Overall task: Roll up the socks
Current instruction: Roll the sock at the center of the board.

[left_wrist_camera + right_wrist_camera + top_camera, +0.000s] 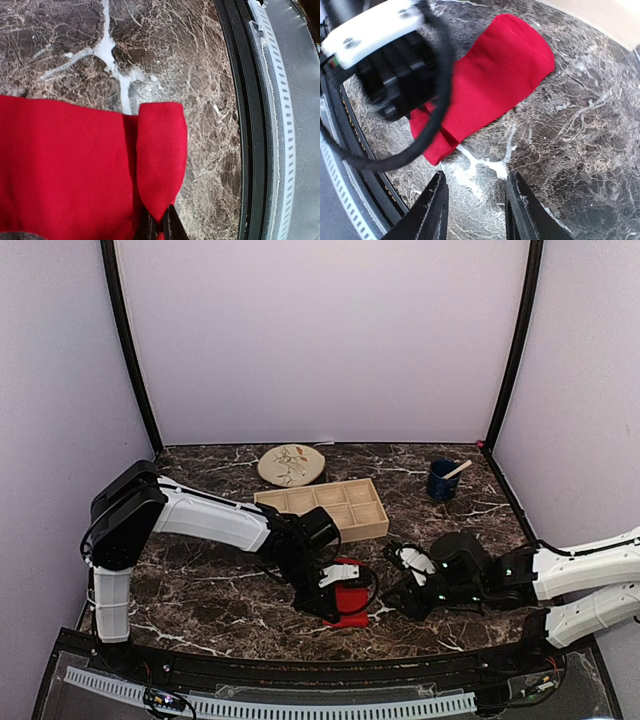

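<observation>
A bright red sock (350, 602) lies flat on the marble table near the front edge; I cannot tell whether it is one sock or two stacked. In the left wrist view its end (160, 155) is folded back over the flat part (60, 170). My left gripper (160, 226) is shut on that folded end. In the top view the left gripper (335, 585) sits over the sock. My right gripper (475, 192) is open and empty, just right of the sock (495, 75), over bare marble; it shows in the top view (405, 590).
A wooden tray (330, 508) with compartments stands behind the sock. A round patterned plate (291, 464) lies at the back. A dark blue cup (441, 481) with a stick stands at the back right. The table's black front rail (252, 120) is close to the sock.
</observation>
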Controlling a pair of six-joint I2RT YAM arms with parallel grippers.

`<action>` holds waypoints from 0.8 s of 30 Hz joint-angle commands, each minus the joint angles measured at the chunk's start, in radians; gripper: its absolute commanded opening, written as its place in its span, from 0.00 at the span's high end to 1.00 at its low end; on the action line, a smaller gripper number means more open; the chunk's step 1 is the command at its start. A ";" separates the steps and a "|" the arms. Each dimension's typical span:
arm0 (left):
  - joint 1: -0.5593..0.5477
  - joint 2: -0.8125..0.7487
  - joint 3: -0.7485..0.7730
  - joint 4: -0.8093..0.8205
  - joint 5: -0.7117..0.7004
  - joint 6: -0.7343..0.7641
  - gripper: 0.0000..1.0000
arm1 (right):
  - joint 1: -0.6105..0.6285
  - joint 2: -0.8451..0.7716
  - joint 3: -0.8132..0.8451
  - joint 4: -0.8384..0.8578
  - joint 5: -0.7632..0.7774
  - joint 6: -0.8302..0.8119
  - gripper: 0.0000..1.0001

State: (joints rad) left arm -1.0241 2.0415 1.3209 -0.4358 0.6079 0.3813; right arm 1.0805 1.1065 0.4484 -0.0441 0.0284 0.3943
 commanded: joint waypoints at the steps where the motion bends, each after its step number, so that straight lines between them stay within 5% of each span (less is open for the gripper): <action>1: 0.018 0.020 0.013 -0.052 0.079 -0.022 1.00 | 0.085 0.003 0.001 0.038 0.162 -0.072 0.64; 11: 0.036 0.058 0.031 -0.090 0.125 -0.021 1.00 | 0.257 0.174 0.088 0.056 0.280 -0.202 0.62; 24: 0.053 0.075 0.043 -0.119 0.180 -0.012 1.00 | 0.299 0.317 0.170 0.070 0.251 -0.297 0.55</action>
State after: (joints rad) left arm -0.9787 2.0998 1.3434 -0.4965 0.7753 0.3618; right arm 1.3666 1.4040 0.5861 -0.0029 0.2832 0.1341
